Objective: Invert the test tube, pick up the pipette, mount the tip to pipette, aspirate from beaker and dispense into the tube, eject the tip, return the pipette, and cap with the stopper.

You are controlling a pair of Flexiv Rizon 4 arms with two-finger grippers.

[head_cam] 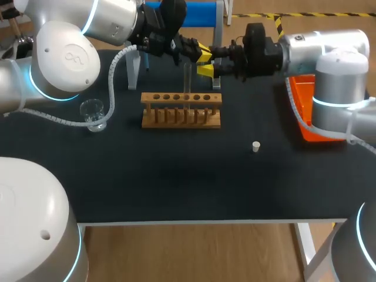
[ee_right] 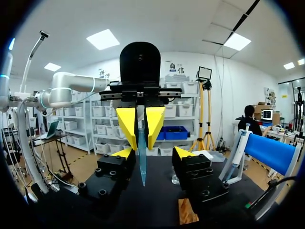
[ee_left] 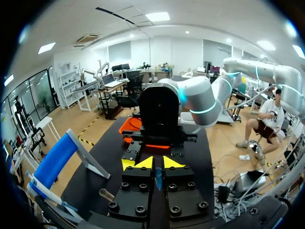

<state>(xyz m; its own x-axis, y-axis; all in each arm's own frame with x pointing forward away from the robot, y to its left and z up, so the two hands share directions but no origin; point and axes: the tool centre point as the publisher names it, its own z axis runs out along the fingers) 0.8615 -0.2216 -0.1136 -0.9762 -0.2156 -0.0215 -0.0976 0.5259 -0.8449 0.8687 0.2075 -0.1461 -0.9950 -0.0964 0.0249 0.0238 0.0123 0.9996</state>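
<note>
Where both arms meet over the matte black bench's (head_cam: 176, 188) far edge, a clear glass test tube (head_cam: 188, 79) stands upright in the wooden rack (head_cam: 181, 108). Round beaker (head_cam: 93, 113) near the left edge, small white stopper (head_cam: 256, 146) well apart toward the right, orange tray (head_cam: 302, 114) at the right edge.

Left wrist: left gripper (ee_left: 155, 164) pinches the pipette tip (slender, bluish).

Right wrist: right gripper (ee_right: 152, 153) spread, one finger each side of the pipette tip, neither touching.

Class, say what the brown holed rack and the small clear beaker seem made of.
Brown holed rack: likely bare wood, matt tan with pegs. Small clear beaker: see-through with glinting rim, so glass or clear plastic; cannot tell which.
</note>
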